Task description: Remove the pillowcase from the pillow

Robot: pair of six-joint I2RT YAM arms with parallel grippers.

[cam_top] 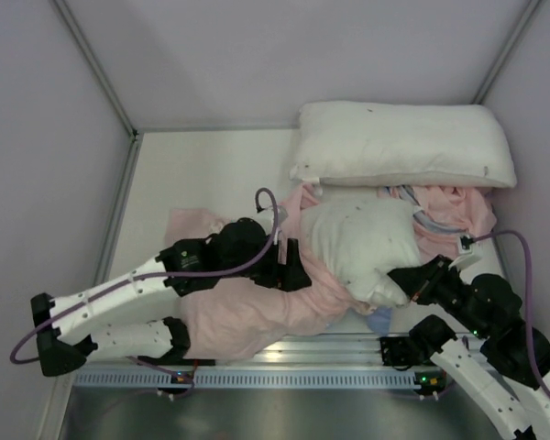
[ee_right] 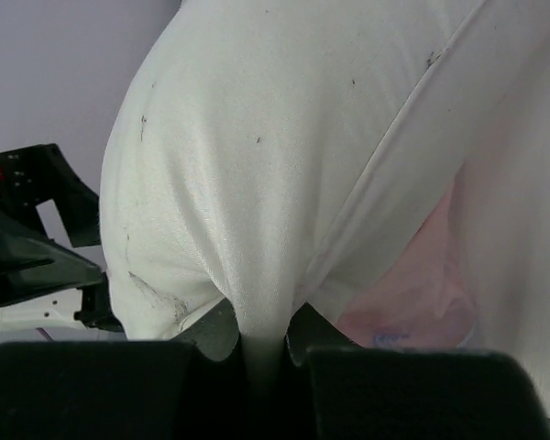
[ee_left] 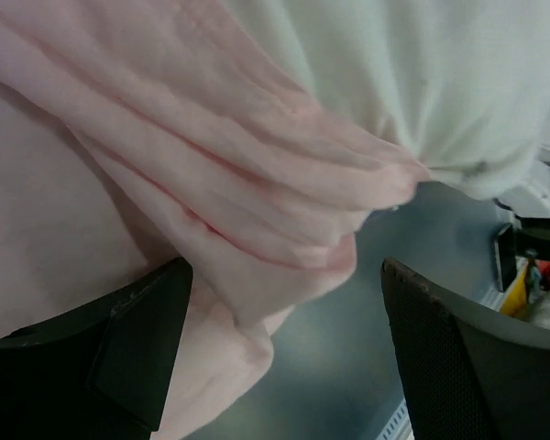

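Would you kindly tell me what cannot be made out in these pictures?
Top view: how far the pillow sits inside the pillowcase; bunched folds hide it.
Right wrist view: tips of the right claw, buried in pinched pillow fabric.
Left wrist view: whether the open left claw touches the pillowcase; too blurred.

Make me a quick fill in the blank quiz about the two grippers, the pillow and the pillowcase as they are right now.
1. The right gripper is ____ on a corner of the pillow.
2. The left gripper has its jaws ____.
3. The pillowcase fabric by the left gripper is pale ____.
Missing words: shut; open; pink.
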